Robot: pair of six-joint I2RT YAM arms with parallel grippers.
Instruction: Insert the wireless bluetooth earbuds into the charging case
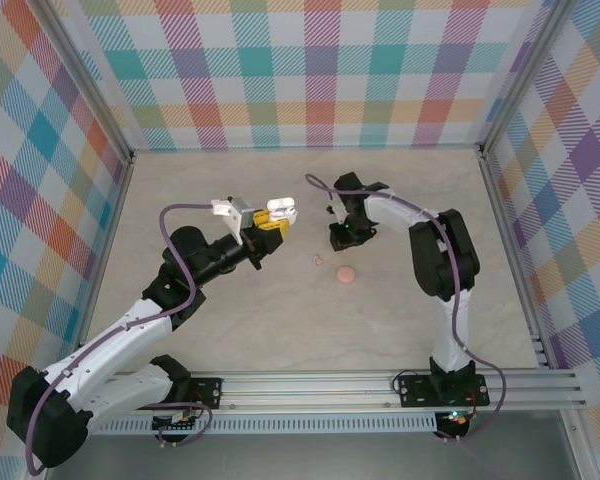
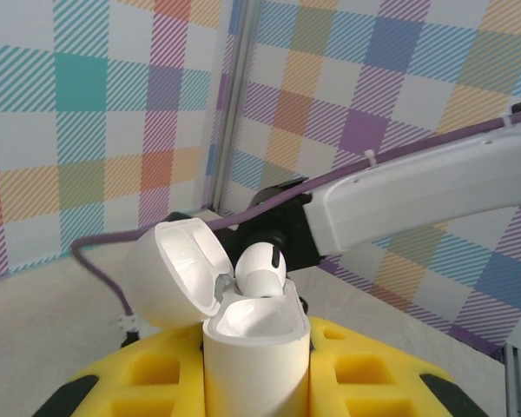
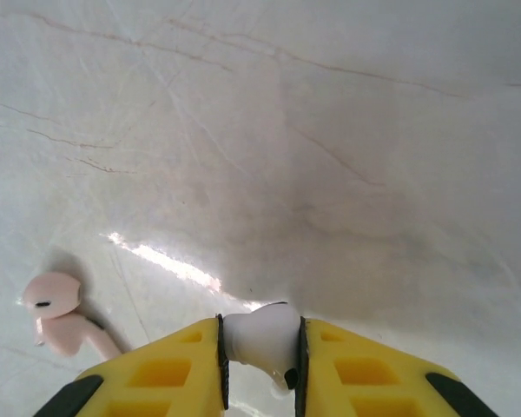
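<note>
The charging case (image 2: 256, 352), lid open with one earbud (image 2: 261, 269) standing in it, is clamped upright by the left pincer (image 2: 256, 391) so the free socket is presented, while the second earbud (image 3: 259, 339) is pinched in the right pincer (image 3: 260, 369) over the table (image 3: 330, 130).

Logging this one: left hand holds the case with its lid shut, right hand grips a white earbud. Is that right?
No: the lid is open. The left wrist view shows the case in the left hand with its lid swung back and one earbud sitting inside. The right hand does grip the other earbud.
</note>
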